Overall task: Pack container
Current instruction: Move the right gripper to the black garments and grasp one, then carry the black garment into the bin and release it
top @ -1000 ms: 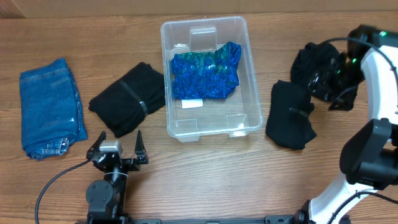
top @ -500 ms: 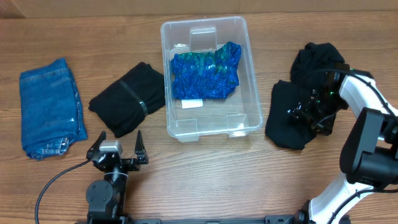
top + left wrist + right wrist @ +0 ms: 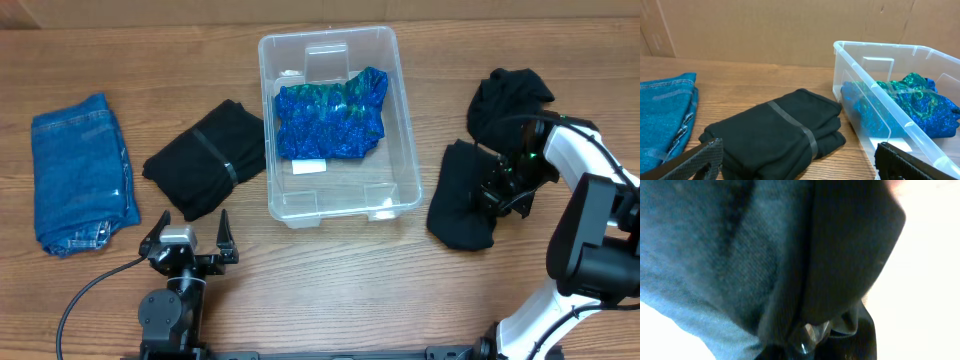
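Observation:
The clear container (image 3: pixel 413 150) stands at the table's middle with a shiny blue cloth (image 3: pixel 330 118) in it, above a white label (image 3: pixel 308 167). To its right lies a flat black garment (image 3: pixel 460 200). My right gripper (image 3: pixel 493 190) is shut on that garment's right edge. In the right wrist view, dark cloth (image 3: pixel 765 255) fills the frame and bunches at my right gripper (image 3: pixel 810 340). My left gripper (image 3: pixel 188 235) rests open near the front edge. In its view my left gripper (image 3: pixel 800 170) has nothing between its fingers, the container (image 3: pixel 875 46) ahead to the right.
A folded black garment with a band (image 3: pixel 205 160) lies just left of the container. Folded jeans (image 3: pixel 82 170) lie at the far left. A crumpled black garment (image 3: pixel 508 100) sits at the back right. Cardboard walls (image 3: pixel 765 30) stand behind the table.
My right gripper has come down from the crumpled black garment to the flat one and shut on its right edge, which has bunched inward. The left arm has not moved.

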Motion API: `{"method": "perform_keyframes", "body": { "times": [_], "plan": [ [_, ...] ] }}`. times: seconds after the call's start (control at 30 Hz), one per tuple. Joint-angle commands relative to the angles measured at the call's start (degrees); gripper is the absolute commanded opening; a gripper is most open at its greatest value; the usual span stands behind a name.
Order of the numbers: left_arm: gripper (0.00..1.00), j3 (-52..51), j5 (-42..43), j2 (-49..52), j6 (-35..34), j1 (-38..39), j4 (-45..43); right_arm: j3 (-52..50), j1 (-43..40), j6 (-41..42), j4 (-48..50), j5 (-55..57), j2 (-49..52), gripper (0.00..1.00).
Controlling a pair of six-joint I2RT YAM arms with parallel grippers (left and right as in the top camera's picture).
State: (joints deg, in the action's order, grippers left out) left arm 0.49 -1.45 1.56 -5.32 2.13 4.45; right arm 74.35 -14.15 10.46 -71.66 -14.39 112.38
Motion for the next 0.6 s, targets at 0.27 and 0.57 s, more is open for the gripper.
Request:
{"method": "perform_keyframes", "body": {
  "times": [0.27, 0.57],
  "plan": [
    [1.0, -0.22, 0.48, -0.11, 1.51, -0.24, -0.13, 38.56, 2.62, -1.38, -20.76, -4.11, -7.08, 0.04],
    [1.0, -0.22, 0.48, -0.13, 1.49, -0.24, -0.15, 44.68, 20.26, -1.22, -18.93, -12.7, -12.41, 0.04]
  ]
}}
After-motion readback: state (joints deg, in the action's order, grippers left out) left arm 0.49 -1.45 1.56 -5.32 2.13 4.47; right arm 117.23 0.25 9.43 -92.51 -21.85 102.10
